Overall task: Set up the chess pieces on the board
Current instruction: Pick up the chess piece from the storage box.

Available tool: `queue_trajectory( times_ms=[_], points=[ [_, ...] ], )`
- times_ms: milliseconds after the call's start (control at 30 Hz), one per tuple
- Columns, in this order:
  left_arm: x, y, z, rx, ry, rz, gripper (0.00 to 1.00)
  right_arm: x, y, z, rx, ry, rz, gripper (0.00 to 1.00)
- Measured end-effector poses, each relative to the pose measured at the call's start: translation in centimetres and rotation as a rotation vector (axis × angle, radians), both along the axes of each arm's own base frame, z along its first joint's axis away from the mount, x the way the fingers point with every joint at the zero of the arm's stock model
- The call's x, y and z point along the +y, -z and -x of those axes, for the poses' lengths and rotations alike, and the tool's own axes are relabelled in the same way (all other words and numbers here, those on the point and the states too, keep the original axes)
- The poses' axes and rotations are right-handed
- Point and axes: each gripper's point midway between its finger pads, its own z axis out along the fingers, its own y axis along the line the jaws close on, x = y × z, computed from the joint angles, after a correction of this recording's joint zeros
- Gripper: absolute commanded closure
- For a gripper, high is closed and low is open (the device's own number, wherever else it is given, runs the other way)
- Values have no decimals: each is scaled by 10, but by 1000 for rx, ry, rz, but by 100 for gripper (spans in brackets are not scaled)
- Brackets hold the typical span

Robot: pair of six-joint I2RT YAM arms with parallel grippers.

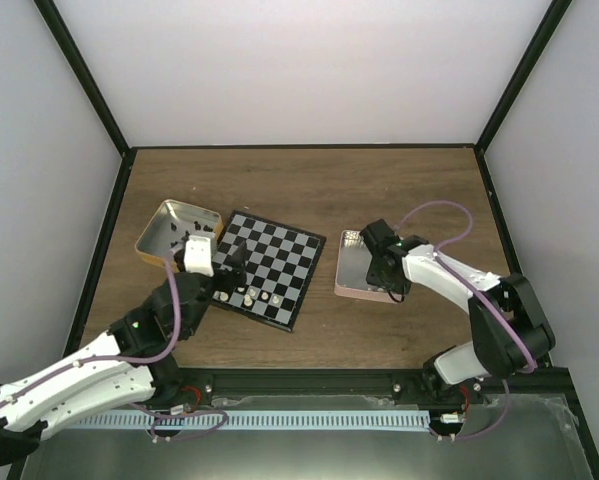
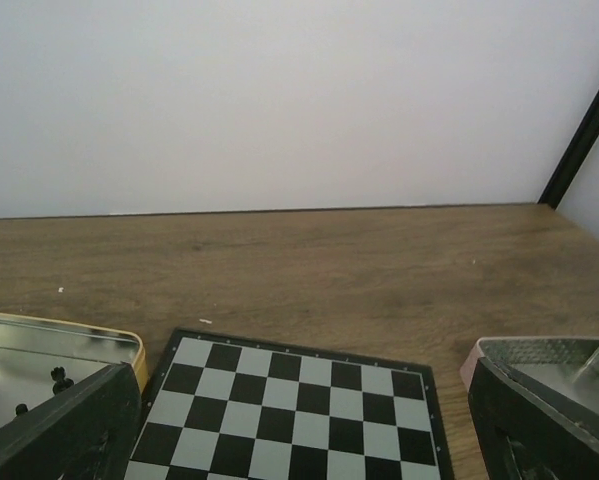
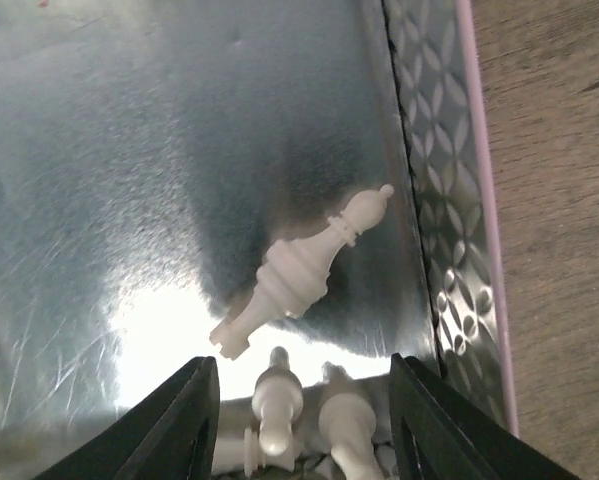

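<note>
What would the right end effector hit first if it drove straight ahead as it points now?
The right end effector would likely meet the cream-white chess pieces bunched between its fingers first, then the tin floor; depth is unclear.

Brown wooden table [image 1: 379,190], on it a gold-rimmed tin [image 1: 150,226], the board [image 1: 284,250] and a pink-rimmed tin [image 1: 362,294]

Left gripper [image 2: 299,405] spread wide, right gripper [image 3: 304,405] parted
</note>
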Motion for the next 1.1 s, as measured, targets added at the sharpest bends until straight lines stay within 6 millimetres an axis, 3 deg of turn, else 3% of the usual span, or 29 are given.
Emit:
queue_trajectory(
  times_ms=[267,767,933,1100],
  points=[
    [-18,16,-11,24,6,-85,8,-4,9,-14,-17,68,-21,56],
    [-26,8,-12,38,27,-26,8,8,26,-47,-53,-3,-71,75],
    [-28,10,-11,58,34,-21,8,19,25,-62,-66,-73,-80,70],
    [-29,11,-11,70,35,-12,8,22,25,-62,-60,-115,-83,72]
  ],
)
